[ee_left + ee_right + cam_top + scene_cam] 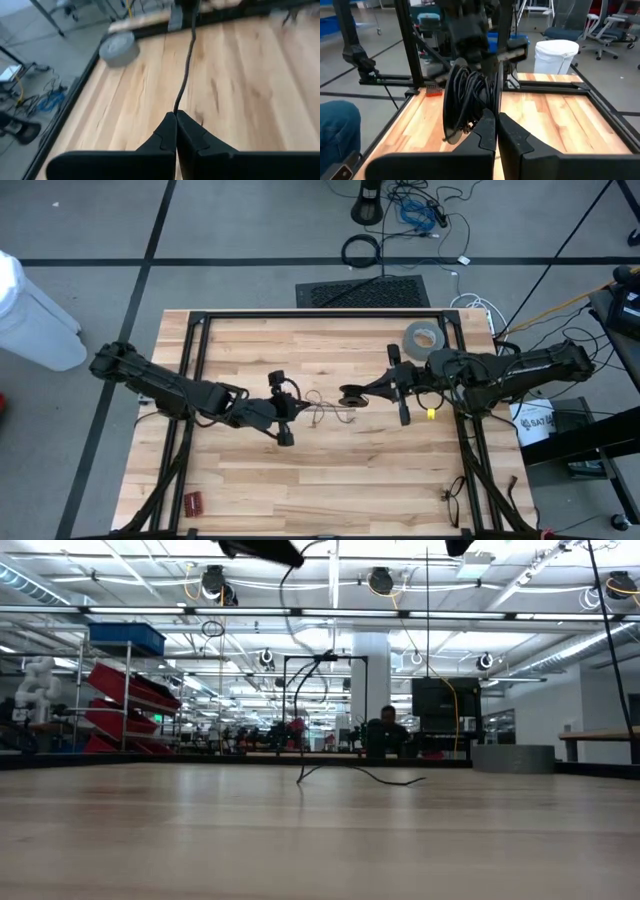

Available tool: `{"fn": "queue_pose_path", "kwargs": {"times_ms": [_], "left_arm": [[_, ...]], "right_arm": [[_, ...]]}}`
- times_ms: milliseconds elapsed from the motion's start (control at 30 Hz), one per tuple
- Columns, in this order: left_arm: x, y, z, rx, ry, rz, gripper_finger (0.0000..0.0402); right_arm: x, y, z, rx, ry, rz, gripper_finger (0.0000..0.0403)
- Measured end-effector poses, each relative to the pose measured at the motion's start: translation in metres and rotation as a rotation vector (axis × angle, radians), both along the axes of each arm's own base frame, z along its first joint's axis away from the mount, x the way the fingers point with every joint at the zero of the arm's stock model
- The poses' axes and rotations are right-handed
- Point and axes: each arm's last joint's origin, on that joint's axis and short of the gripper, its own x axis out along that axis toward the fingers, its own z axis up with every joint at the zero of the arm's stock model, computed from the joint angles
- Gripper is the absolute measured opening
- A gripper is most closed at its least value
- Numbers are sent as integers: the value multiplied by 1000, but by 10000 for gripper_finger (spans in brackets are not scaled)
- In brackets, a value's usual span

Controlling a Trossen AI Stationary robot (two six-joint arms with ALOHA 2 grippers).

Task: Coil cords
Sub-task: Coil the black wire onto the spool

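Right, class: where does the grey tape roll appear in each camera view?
High view: grey tape roll near the table's far edge, right of centre.
Low view: probably the low grey shape at far right.
Left wrist view: near the table edge.
Right wrist view: not in it.
Shared landmark: the wooden table.

On the desk (330,480), the left hand (283,412) sits left of centre and the right hand (352,395) right of centre, facing each other. The cord (328,409) lies on the desk between them; one end rises into the closed left hand, and a coiled bundle hangs at the closed right hand. A tape roll (421,337) rests toward the far right corner, behind the right arm. A small block (192,502) lies near the near left corner, well apart from both hands.
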Motion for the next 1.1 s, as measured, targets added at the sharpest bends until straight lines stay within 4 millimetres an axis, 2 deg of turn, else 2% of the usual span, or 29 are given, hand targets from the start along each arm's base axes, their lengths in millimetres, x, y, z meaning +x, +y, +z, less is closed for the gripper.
{"fn": "queue_pose_path", "kwargs": {"times_ms": [133, 300, 700, 900, 1100], "left_arm": [[-2, 6, -5, 0, 53, 39, 0], [0, 7, -3, -14, 29, 40, 0], [11, -1, -1, -91, -48, -93, 0], [9, 7, -7, -76, 18, -35, 0], [15, 8, -7, -87, -22, -23, 0]], "right_arm": [[1, 1, 1, 17, -12, 27, 0], [1, 1, 3, 25, -33, 39, 0], [1, 1, 9, 33, -87, 26, 0], [1, 2, 9, 39, -88, 44, 0], [1, 2, 9, 39, -88, 39, 0]]}}
